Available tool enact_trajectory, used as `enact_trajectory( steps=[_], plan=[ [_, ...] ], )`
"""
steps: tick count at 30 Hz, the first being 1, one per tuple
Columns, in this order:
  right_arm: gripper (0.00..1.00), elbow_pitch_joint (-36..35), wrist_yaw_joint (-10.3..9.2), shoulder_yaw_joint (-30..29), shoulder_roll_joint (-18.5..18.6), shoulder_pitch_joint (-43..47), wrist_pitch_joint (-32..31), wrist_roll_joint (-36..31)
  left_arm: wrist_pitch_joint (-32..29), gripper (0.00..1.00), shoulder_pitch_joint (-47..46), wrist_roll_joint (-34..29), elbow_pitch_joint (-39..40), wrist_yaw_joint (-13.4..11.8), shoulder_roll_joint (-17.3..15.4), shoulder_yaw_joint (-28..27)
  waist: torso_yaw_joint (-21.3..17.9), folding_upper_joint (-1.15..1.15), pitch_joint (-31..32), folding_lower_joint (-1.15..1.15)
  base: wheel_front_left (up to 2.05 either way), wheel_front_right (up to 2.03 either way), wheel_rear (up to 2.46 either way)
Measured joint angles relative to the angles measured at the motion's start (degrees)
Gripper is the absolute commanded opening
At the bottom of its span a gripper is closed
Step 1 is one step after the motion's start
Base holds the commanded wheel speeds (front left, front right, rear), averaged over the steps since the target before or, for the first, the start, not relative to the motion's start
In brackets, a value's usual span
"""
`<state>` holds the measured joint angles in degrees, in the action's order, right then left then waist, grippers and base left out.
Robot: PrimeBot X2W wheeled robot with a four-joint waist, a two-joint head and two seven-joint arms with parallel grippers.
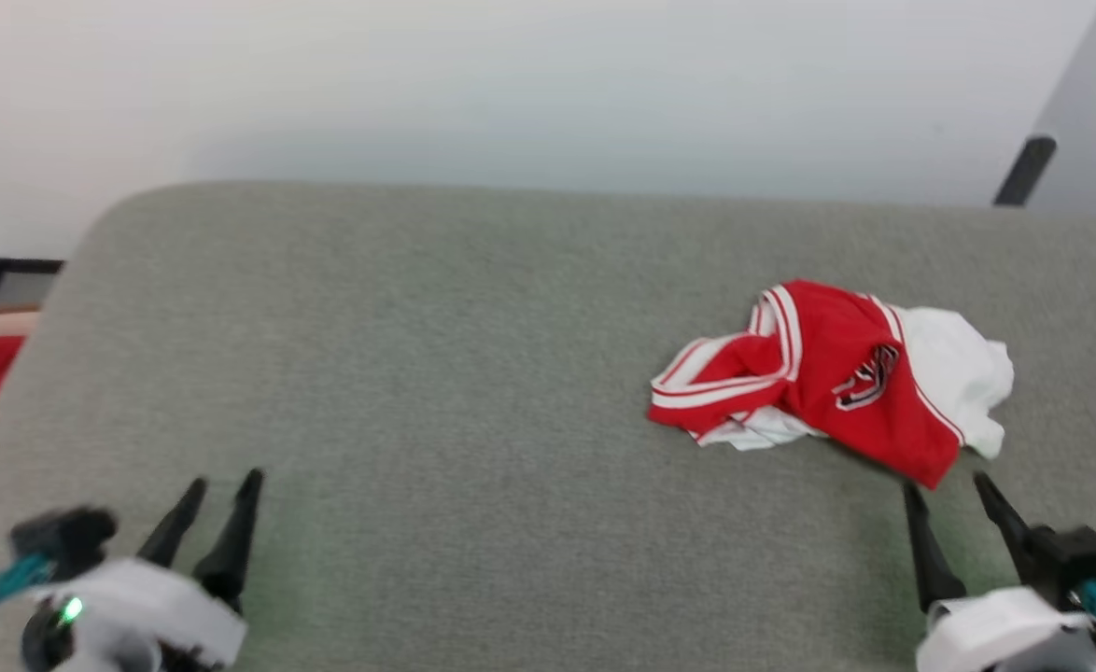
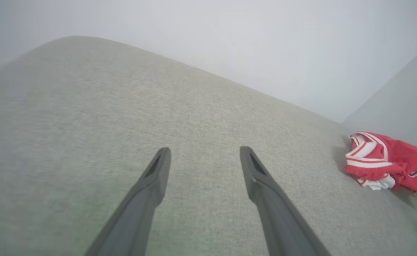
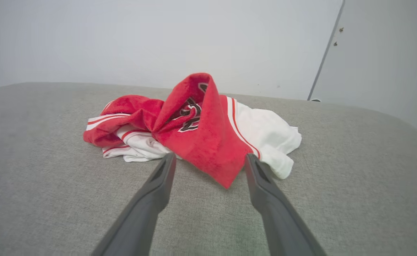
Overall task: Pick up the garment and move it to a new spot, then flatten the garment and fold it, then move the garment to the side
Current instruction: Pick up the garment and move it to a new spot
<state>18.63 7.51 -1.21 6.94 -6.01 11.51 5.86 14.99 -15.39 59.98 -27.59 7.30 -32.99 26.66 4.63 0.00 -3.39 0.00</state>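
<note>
A crumpled red jersey shirt (image 1: 837,378) of soft knit, with white short sleeves, striped trim and black block letters, lies bunched in a loose heap on the right part of a grey-green, coarse-woven upholstered pad (image 1: 417,373) with rounded corners. The right gripper (image 1: 945,485), its long tapering dark fingers spread apart and empty, hovers over the pad's near right edge, a pointed red fold just beyond its tips. The left gripper (image 1: 226,480), equally spread and empty, is over the pad's near left corner

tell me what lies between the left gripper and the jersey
Bare grey upholstery, seen in the head view: nothing sits between the left gripper and the jersey.
</note>
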Motion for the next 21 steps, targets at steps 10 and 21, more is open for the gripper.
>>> enact_trajectory(
  steps=[10,21],
  plan=[
    [1.00,-5.02,0.00,-3.69,-0.45,7.06,-1.40,1.11,0.00,1.00,17.03,-20.20,12.02,-0.74,5.46,-18.87,1.91,0.00,4.68,0.00,0.00,0.00,0.00],
    [1.00,-9.26,0.00,-4.91,-0.89,9.07,-1.80,1.33,0.01,1.00,21.85,-29.76,17.27,-0.23,9.28,-24.47,0.13,0.00,6.88,0.00,0.00,0.00,0.00]
  ],
)
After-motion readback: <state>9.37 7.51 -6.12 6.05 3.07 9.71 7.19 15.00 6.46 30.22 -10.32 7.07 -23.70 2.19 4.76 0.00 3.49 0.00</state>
